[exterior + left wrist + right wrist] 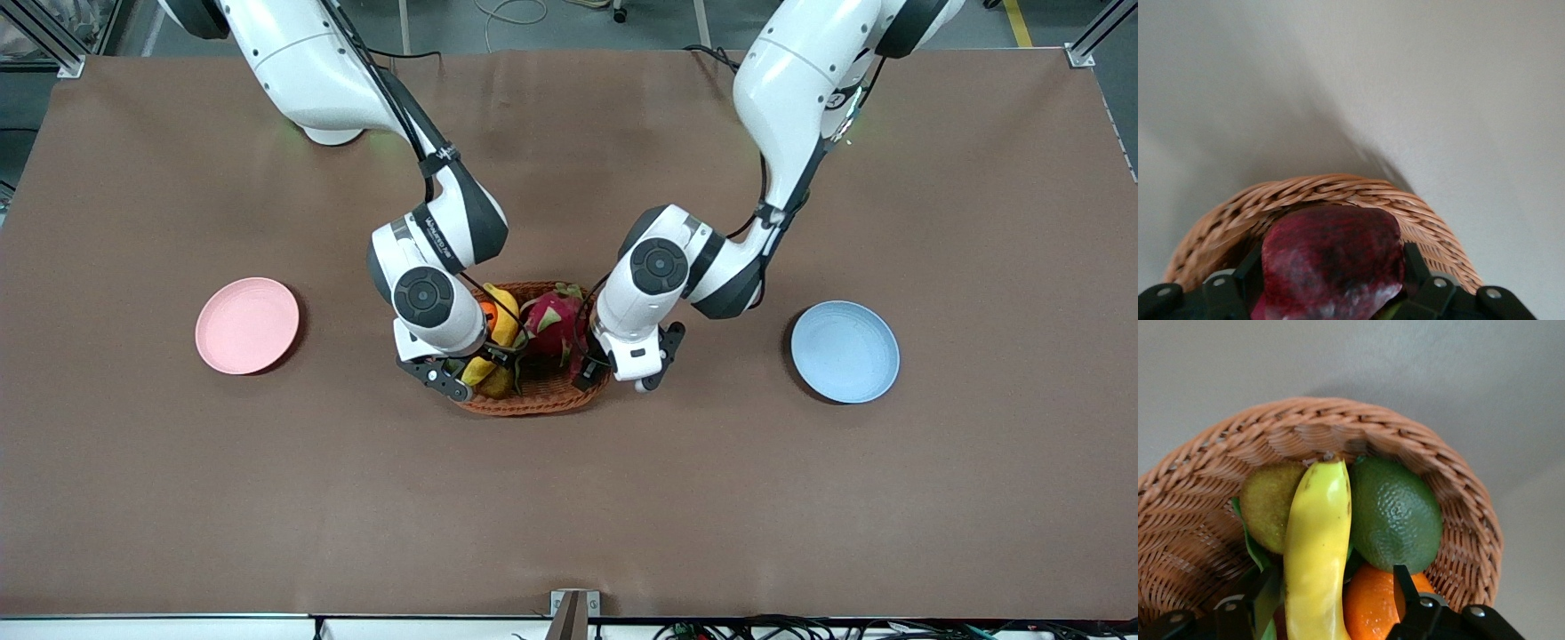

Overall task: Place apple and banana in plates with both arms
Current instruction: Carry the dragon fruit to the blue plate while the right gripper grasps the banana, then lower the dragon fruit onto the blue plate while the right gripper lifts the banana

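The wicker basket (533, 404) stands mid-table and holds the fruit. My left gripper (589, 372) is down in its end toward the left arm. In the left wrist view this gripper (1331, 273) is closed on the dark red apple (1331, 257), which fills the gap between its fingers (1413, 263). My right gripper (487, 360) is down in the other end. In the right wrist view it (1335, 593) is open astride the yellow banana (1318, 553), with a gap at one finger (1403, 583). The banana (503, 322) also shows from the front. The pink plate (247, 324) and blue plate (845, 351) hold nothing.
The basket also holds a magenta dragon fruit (553, 324), an orange (1371, 607), a dark green lime-like fruit (1395, 513) and an olive-green fruit (1268, 507). The pink plate lies toward the right arm's end of the table, the blue plate toward the left arm's end.
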Robot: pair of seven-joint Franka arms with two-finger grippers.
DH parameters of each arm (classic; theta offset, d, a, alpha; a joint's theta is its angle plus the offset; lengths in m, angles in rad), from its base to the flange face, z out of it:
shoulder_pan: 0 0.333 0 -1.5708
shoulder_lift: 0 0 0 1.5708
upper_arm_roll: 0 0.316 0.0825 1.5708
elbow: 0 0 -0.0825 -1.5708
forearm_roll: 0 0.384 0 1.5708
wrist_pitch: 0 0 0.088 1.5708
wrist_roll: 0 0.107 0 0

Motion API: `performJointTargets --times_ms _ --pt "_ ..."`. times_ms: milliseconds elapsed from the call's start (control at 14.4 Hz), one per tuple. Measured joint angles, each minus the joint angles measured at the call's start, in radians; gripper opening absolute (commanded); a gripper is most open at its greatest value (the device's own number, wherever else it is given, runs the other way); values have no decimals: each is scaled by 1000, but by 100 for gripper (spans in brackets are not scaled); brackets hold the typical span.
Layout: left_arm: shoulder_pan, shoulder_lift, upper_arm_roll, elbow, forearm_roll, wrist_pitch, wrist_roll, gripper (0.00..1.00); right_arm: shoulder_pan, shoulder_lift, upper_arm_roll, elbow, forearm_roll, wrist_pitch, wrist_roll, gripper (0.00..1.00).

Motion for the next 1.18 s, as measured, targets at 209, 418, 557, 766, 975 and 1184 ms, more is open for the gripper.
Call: performJointTargets --times_ms 209,418,557,766,975,1184 --pt "53 -110 11 4 45 -192 78 1 0 6 -2 1 25 1 1 69" --pt "130 -207 13 -8 140 -391 237 1 0 6 -2 3 30 1 3 61" --pt "198 -264 14 -51 150 -422 377 1 0 6 -2 5 33 2 4 60" --pt "315 -332 14 -165 153 -428 587 2 0 7 -2 6 36 2 6 60" --pt "411 -354 13 -269 153 -400 736 3 0 7 -2 6 73 2 8 60" --pt "464 -355 13 -374 153 -306 839 6 0 8 -5 6 88 17 10 59"
